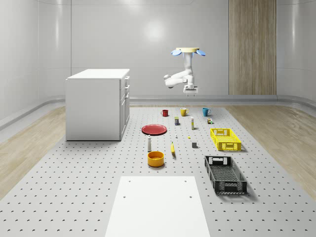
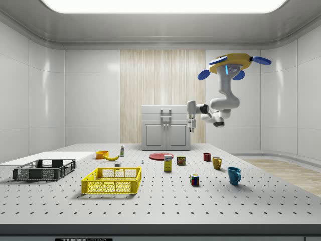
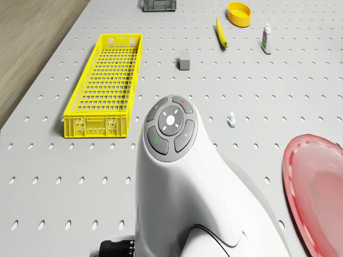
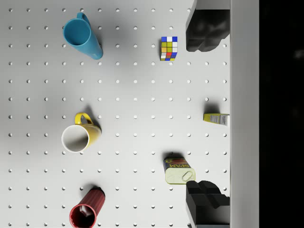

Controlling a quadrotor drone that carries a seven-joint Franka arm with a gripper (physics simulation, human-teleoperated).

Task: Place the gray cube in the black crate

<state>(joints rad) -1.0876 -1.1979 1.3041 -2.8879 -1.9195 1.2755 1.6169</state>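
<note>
The small gray cube sits on the perforated table between the banana and the yellow crate. Nearer the table's front stands the long black crate, with nothing in it that I can see. My drone hovers high over the far part of the table. The arm hangs below it, and the gripper is open and holds nothing. It points down from well above the mugs and the can, far from the cube.
A yellow crate lies beyond the black one. A red plate, banana, orange bowl and bottle lie left of the cube. A white cabinet stands at the whole-scene view's left.
</note>
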